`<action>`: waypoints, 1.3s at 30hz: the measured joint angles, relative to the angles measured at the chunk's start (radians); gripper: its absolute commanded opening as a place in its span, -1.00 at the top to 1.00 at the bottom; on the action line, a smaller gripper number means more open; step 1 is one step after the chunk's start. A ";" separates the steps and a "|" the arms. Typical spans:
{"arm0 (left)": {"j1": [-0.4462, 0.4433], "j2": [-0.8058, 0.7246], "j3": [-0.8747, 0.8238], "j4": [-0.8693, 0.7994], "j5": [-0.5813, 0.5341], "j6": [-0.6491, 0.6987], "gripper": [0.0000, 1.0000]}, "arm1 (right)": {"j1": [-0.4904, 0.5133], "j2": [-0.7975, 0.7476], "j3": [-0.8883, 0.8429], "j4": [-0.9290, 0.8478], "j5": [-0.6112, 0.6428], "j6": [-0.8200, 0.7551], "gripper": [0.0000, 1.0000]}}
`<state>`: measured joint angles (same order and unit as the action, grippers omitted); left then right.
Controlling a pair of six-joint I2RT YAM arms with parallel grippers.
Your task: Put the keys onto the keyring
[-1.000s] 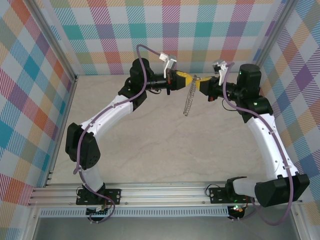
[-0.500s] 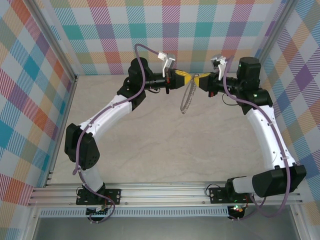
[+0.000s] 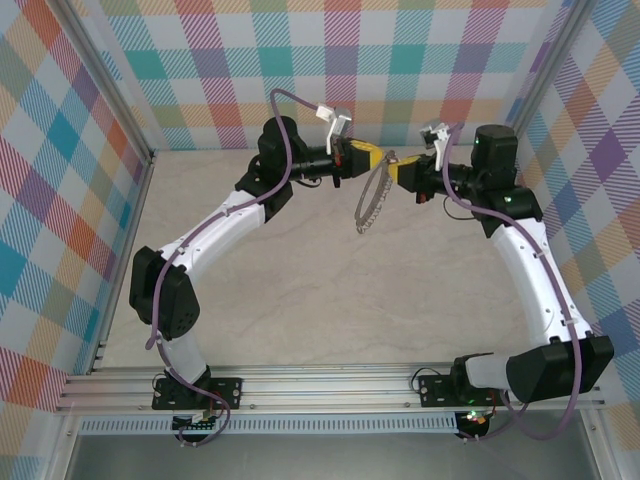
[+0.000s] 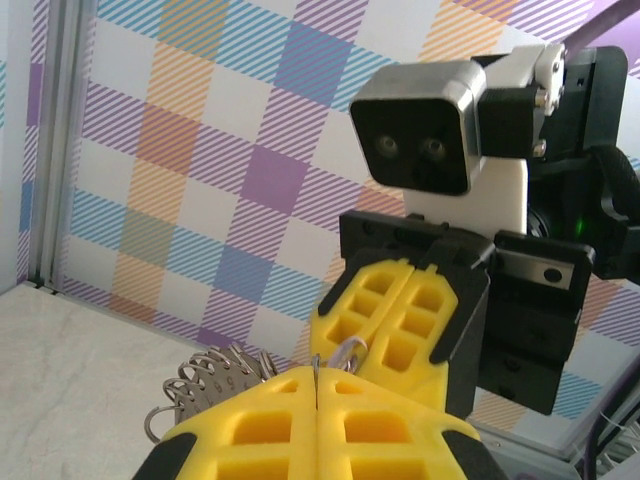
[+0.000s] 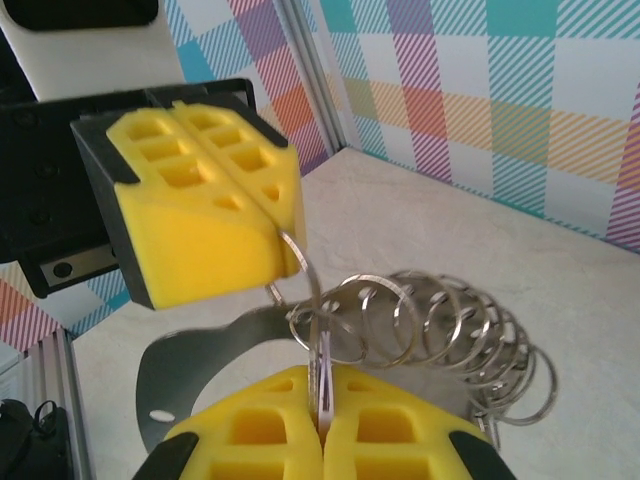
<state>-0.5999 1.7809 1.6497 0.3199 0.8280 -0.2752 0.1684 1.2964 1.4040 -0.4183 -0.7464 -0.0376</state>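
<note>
Above the worktop's [image 3: 300, 300] far edge, left gripper [image 3: 374, 157] and right gripper [image 3: 396, 168] meet, both clenched on loops of the keyring [image 3: 366, 205], which dangles between them, apparently steadied for threading; the key is too small to pick out.

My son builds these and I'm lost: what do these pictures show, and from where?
These are two white-and-black robot arms bolted to a pale marbled table. The wide picture looks down from above; the two close-ups come from cameras on each wrist, facing each other. The left gripper and right gripper, with yellow fingers, are both shut, pinching the top of a large grey metal keyring edged with wire loops, which hangs between them above the table.
</note>
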 measured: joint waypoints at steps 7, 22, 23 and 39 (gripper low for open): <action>-0.001 0.000 -0.006 0.005 -0.015 -0.012 1.00 | 0.003 -0.006 -0.021 0.008 -0.035 0.007 1.00; -0.002 0.000 -0.006 0.017 -0.014 -0.023 1.00 | 0.003 -0.013 -0.018 -0.003 0.030 0.001 1.00; -0.002 0.000 -0.006 0.016 -0.014 -0.023 1.00 | 0.003 -0.013 -0.008 -0.010 0.035 -0.005 1.00; -0.006 0.000 -0.003 0.012 0.005 -0.015 1.00 | 0.004 0.048 0.159 -0.135 0.030 -0.103 1.00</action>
<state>-0.6064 1.7809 1.6463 0.3317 0.8326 -0.2901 0.1722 1.3441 1.5635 -0.5529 -0.7166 -0.1402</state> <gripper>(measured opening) 0.049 0.059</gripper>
